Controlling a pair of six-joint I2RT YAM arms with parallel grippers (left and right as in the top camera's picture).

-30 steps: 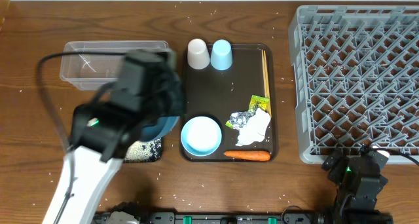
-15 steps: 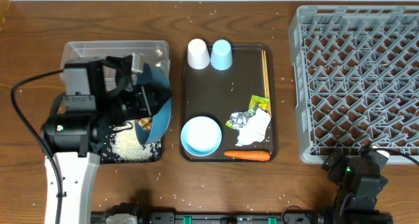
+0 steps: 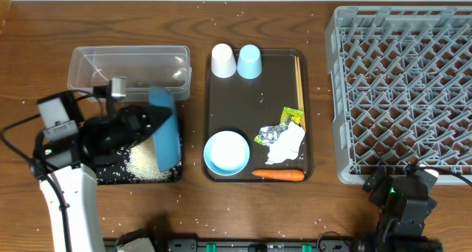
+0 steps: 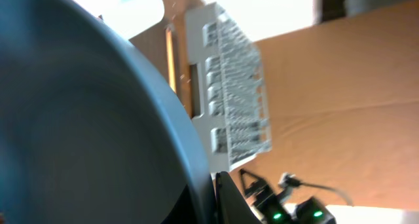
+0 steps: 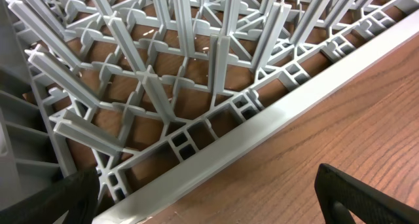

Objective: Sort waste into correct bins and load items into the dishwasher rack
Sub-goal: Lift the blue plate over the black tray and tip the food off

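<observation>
Left fingers (image 3: 141, 124) pinch the dark-blue plate (image 3: 167, 134) by its rim, tilted on edge just beyond their tips above the rice-strewn black tray (image 3: 172, 177); right fingers (image 5: 366, 198), spread wide, face the grey rack (image 5: 216, 86) just ahead.

I hold a smooth, glossy blue plate (image 3: 166, 130). My worktop (image 3: 258, 16) is brown grained wood, matt. The rack (image 3: 402, 90) is matt grey plastic, the tub (image 3: 129, 64) clear glossy plastic, the foil ball (image 3: 269, 135) crinkled and shiny, the napkin (image 3: 287, 146) crumpled paper.
</observation>
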